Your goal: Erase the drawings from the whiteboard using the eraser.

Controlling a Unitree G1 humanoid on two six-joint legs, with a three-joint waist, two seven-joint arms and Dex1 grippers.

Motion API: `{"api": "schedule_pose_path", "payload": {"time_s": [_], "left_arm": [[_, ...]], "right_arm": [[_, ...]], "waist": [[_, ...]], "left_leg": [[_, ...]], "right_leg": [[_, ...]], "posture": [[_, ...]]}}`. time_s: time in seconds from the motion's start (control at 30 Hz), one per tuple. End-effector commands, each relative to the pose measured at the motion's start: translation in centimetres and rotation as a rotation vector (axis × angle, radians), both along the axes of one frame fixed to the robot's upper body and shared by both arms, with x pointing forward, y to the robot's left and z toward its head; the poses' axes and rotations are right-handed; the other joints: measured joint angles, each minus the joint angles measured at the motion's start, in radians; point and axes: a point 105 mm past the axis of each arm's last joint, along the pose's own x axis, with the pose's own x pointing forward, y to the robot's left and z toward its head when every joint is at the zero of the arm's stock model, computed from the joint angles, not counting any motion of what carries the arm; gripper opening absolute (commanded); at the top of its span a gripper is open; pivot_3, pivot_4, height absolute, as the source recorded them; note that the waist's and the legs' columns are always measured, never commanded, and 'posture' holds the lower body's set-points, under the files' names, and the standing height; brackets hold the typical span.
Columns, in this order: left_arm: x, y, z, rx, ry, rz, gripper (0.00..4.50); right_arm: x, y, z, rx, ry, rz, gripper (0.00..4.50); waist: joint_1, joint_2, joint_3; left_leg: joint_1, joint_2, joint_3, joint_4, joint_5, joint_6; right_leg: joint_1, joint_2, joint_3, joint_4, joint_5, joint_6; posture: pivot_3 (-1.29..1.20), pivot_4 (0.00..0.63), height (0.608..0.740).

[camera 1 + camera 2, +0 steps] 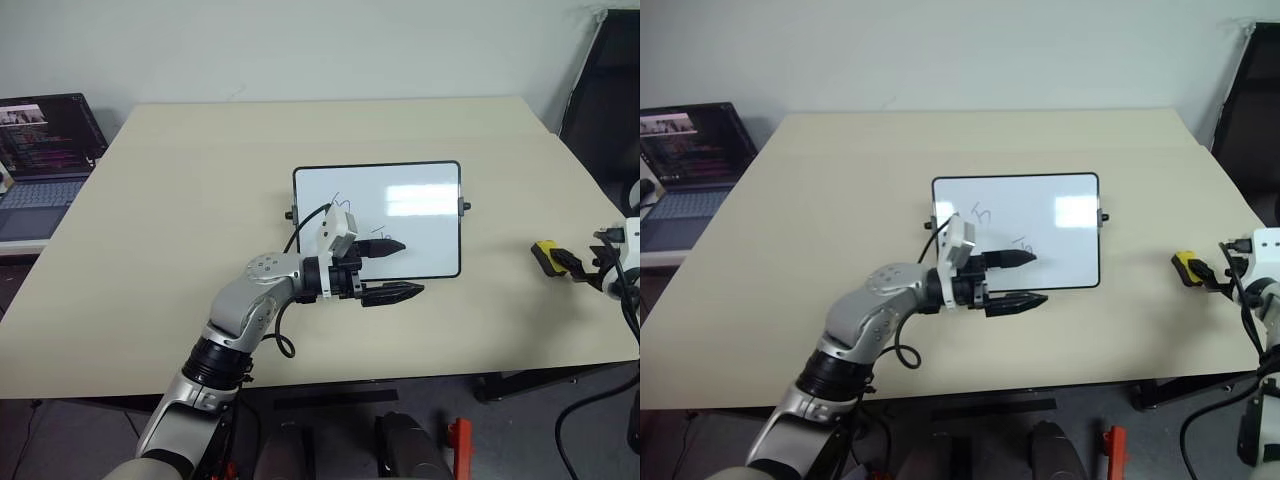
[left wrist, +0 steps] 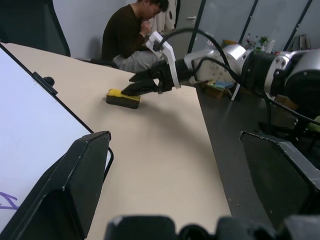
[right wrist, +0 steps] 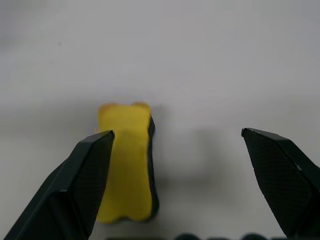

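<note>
The whiteboard (image 1: 400,205) stands tilted in the middle of the beige table, with thin dark drawings (image 1: 340,203) on its left half and a further mark (image 1: 381,236) lower down. My left gripper (image 1: 412,267) hovers over the board's near edge, pointing right, open and empty. The yellow eraser (image 1: 543,252) with its black underside rests on the table to the right of the board. My right gripper (image 1: 572,266) sits just to the right of it, open. In the right wrist view the eraser (image 3: 126,165) lies beside one finger (image 3: 80,190), partly inside the gap.
An open laptop (image 1: 40,160) stands at the table's far left. A black chair (image 1: 610,90) is beyond the right corner. A seated person (image 2: 132,30) is past the table's right end in the left wrist view. The table's near edge (image 1: 330,385) runs below my arms.
</note>
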Motion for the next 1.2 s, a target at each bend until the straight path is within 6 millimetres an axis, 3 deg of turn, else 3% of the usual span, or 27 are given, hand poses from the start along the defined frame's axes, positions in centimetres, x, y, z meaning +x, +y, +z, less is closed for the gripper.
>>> {"api": "schedule_pose_path", "payload": {"time_s": [0.03, 0.53, 0.67, 0.9, 0.97, 1.03, 1.13, 1.2], "left_arm": [[-0.3, 0.1, 1.1, -0.023, -0.046, 0.001, 4.50], [-0.8, 0.1, 0.0, 0.013, -0.034, 0.019, 4.50], [-0.9, 0.2, 0.1, 0.012, -0.031, 0.026, 4.50], [-0.7, 0.2, 0.0, 0.018, -0.034, 0.035, 4.50], [-0.7, 0.2, 0.0, 0.021, -0.033, 0.036, 4.50], [-0.5, 0.4, 0.1, 0.023, -0.040, 0.040, 4.50], [0.1, 1.2, 0.4, 0.027, -0.068, 0.075, 4.50], [0.7, 2.7, 0.8, 0.024, -0.095, 0.124, 4.50]], "right_arm": [[0.2, -0.4, 1.5, -0.027, -0.032, 0.012, 4.47], [0.4, 0.6, -0.5, -0.027, 0.069, 0.055, 4.47], [0.5, 0.8, -0.8, -0.023, 0.071, 0.058, 3.64], [0.6, 0.9, -0.6, -0.019, 0.050, 0.048, 1.11], [0.5, 0.9, -0.6, -0.021, 0.043, 0.051, 1.01], [0.5, 0.9, 0.5, -0.020, -0.003, 0.060, 1.01], [0.5, 1.6, 4.6, -0.033, -0.137, 0.089, 1.01], [0.2, 4.9, 9.0, -0.023, -0.283, 0.210, 1.01]], "waist": [[0.003, 0.000, 0.000], [0.003, 0.000, 0.000], [0.003, 0.000, 0.000], [0.003, 0.000, 0.000], [0.003, 0.000, 0.000], [0.003, 0.000, 0.000], [0.003, 0.000, 0.000], [0.001, 0.001, 0.000]], "left_leg": [[0.000, 0.000, 0.000, 0.000, 0.000, 0.000], [0.000, 0.000, 0.000, 0.000, 0.000, 0.000], [-0.001, 0.000, 0.000, 0.000, 0.000, 0.000], [-0.001, 0.000, 0.000, 0.000, 0.000, 0.000], [-0.001, 0.000, 0.000, 0.000, 0.000, 0.000], [-0.001, 0.000, 0.000, 0.000, 0.000, 0.000], [-0.001, 0.000, 0.000, 0.000, 0.000, 0.000], [-0.001, 0.000, 0.000, 0.000, 0.000, 0.000]], "right_leg": [[0.000, 0.000, 0.000, 0.000, 0.000, 0.000], [0.000, -0.001, 0.000, -0.001, 0.000, 0.000], [0.000, -0.001, 0.000, -0.001, 0.000, 0.000], [0.000, -0.001, 0.000, -0.001, 0.000, 0.000], [0.000, -0.001, 0.000, -0.001, 0.000, 0.000], [0.000, -0.001, 0.000, -0.001, 0.000, 0.000], [0.000, -0.001, 0.000, 0.000, 0.000, 0.000], [0.000, -0.001, 0.000, 0.000, 0.000, 0.000]], "posture": [[0.00, 0.150, 0.740], [0.00, 0.150, 0.740], [0.00, 0.150, 0.740], [0.00, 0.150, 0.740], [0.00, 0.150, 0.740], [0.00, 0.150, 0.740], [0.00, 0.150, 0.740], [0.00, 0.150, 0.740]]}}
